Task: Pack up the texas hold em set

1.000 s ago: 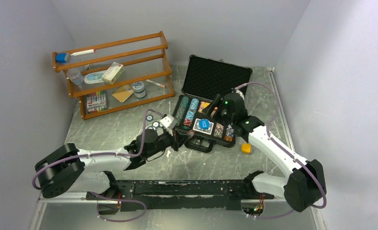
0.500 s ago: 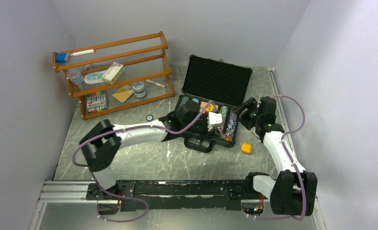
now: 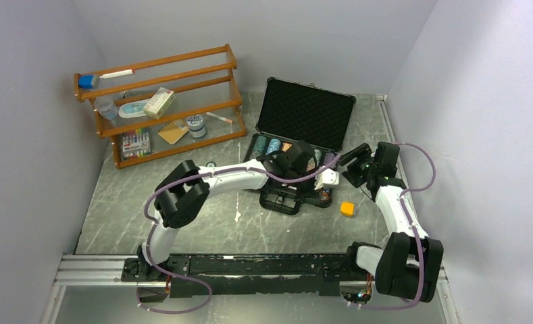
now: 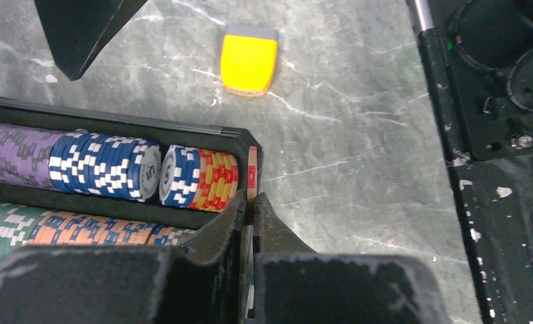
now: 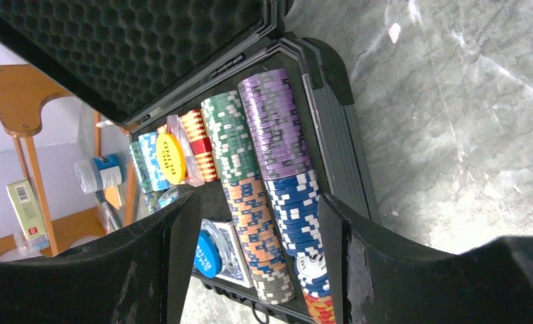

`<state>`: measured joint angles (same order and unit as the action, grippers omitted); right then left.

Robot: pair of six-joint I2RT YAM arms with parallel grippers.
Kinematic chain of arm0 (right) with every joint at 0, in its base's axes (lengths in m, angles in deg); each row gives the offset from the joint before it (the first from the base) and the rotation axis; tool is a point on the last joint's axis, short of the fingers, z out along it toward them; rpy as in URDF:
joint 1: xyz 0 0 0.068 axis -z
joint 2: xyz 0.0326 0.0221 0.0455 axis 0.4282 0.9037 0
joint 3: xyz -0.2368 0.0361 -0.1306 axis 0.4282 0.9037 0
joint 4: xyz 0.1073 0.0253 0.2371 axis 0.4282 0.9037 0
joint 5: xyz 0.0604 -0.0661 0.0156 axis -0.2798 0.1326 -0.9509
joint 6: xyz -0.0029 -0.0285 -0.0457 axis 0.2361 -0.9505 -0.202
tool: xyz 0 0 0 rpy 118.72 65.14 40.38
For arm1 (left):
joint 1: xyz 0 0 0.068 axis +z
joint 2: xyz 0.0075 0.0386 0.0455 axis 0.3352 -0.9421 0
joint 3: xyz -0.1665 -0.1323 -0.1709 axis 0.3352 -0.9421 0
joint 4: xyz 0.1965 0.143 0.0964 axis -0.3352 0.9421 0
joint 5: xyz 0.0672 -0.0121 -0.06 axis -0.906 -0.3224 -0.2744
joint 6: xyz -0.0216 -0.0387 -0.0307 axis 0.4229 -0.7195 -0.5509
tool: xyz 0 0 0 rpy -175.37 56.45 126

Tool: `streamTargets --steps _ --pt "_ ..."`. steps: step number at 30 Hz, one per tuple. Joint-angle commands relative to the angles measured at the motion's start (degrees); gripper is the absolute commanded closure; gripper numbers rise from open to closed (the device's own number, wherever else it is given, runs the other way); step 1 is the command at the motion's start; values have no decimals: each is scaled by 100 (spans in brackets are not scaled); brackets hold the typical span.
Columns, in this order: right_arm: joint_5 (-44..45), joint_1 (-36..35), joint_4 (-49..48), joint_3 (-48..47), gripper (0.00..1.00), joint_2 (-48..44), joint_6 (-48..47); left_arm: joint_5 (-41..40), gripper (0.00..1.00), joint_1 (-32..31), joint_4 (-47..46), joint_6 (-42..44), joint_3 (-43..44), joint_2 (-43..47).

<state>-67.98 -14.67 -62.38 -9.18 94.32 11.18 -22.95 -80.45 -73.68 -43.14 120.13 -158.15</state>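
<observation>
Chip (image 4: 251, 177), red-edged and upright, is clamped in the left gripper (image 4: 251, 202), just ahead of its tips, apparently against the end wall of the case (image 4: 115, 121), beside the blue-and-red row (image 4: 199, 177). It should be kept upright, eased onto that row, then released. The right gripper (image 5: 253, 202) is held apart above the chip rows. Since 1 second ago, the left arm has been swung across the case and the right arm drawn back.

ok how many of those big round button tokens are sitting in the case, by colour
yellow button token: 1
blue button token: 1
total: 2
</observation>
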Motion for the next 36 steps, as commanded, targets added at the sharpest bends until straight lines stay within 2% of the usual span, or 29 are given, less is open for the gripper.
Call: streamTargets --steps 1,11,18,27,33,36 --pt "-81 113 26 -64 33 55 -177 -173 93 -22 387 368 433 -113" --pt "-144 224 173 -80 33 22 -304 56 93 -22 839 462 840 -455" --pt "-173 227 248 -80 33 -51 -329 -99 93 -22 1010 471 1013 -591" --pt "-196 224 335 -95 33 -160 -347 -1074 93 -31 598 302 969 -573" --pt "-195 224 331 -77 33 -182 -356 -1277 93 -76 993 483 1359 -872" --pt "-208 224 298 -68 33 -182 -356 -1524 84 -118 1073 502 1454 -965"
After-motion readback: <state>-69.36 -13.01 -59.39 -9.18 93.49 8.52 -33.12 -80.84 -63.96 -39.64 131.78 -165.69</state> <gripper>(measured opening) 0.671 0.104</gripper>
